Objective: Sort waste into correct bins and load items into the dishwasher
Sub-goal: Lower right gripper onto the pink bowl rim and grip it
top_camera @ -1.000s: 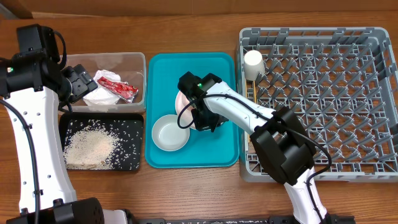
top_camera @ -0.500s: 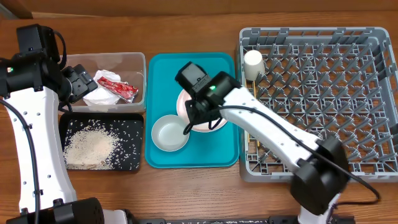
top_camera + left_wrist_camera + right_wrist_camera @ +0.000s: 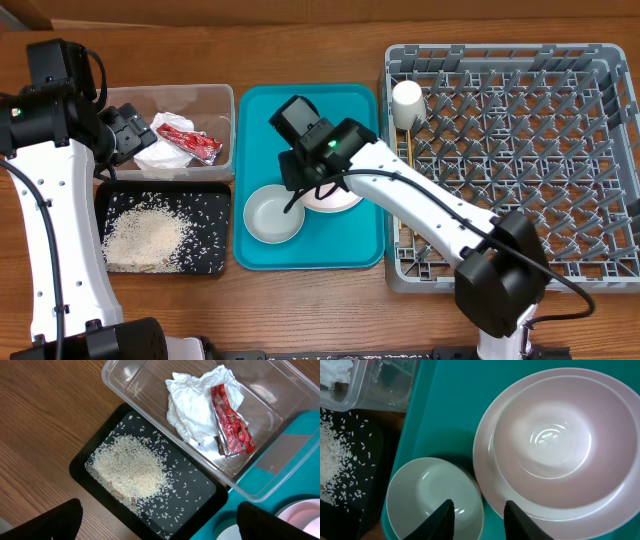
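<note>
Teal tray (image 3: 352, 102) | right fingers (image 3: 445, 521) parted well above bowls, pink plate (image 3: 547, 447) adjacent | left fingers (image 3: 45, 521) spread, empty

Overhead straight down over the whole table (image 3: 300, 300) — both wrist views close, downward, overlapping at the teal tray (image 3: 440, 425)

Two bowls (image 3: 432, 495), one plate (image 3: 482, 467), one cup (image 3: 407, 97)

teal tray (image 3: 250, 120) | pink plate (image 3: 545, 507) | red wrapper (image 3: 231, 422); wht tissue (image 3: 190, 405) | wht rice (image 3: 130, 467), blk tray (image 3: 197, 491) | grey rack (image 3: 500, 52)
</note>
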### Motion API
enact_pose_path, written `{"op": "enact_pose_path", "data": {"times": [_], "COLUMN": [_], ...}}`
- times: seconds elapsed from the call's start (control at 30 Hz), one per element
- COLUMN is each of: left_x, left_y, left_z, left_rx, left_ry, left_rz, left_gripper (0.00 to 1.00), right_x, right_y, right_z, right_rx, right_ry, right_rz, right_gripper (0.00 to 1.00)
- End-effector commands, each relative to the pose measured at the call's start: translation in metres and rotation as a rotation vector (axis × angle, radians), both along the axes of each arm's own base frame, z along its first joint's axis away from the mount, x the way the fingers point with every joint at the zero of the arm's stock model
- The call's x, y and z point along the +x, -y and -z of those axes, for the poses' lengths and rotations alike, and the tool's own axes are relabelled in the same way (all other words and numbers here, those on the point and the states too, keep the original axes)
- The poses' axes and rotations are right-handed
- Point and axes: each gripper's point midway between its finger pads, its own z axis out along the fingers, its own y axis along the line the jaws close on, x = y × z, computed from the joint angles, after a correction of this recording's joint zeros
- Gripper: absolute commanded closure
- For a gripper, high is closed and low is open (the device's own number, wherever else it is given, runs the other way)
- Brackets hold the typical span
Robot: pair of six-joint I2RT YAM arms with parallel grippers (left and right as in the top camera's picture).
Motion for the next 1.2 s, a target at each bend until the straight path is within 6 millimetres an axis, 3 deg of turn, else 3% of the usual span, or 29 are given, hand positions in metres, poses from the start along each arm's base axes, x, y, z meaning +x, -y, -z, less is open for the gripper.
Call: {"op": "enact_pose_path", "data": {"times": [0.0,0.23,0.77,0.93,1.07,1.17], "left_x": [0.002,0.002,0.002,0.002,0.002,0.002], "left_y": [-0.003,-0.003,-0.003,-0.003,-0.003,-0.003], "left_z": [-0.003,-0.003,-0.003,-0.003,-0.003,-0.003], "left_rx": [0.008,0.007,0.007,0.007,0.007,0.008], "left_ry": [0.01,0.01,0.01,0.01,0.01,0.01], "left_rz": [-0.008,-0.008,-0.008,-0.008,-0.008,-0.008], "left_gripper": [0.0,0.0,0.0,0.0,0.0,0.0], "right_x": [0.003,0.016,0.029,0.03,0.029,0.03], "right_y": [-0.007,-0.009,-0.004,-0.004,-0.003,-0.005], "right_z": [0.021,0.054,0.056,0.072,0.076,0.075], "right_rx": [-0.012,-0.067,-0.108,-0.126,-0.134,-0.127], "right_ry": [-0.02,0.001,0.065,0.047,0.039,0.045], "right_rz": [-0.005,-0.014,0.014,0.013,0.012,0.012], "right_gripper": [0.65,0.66,0.66,0.67,0.79,0.81]}}
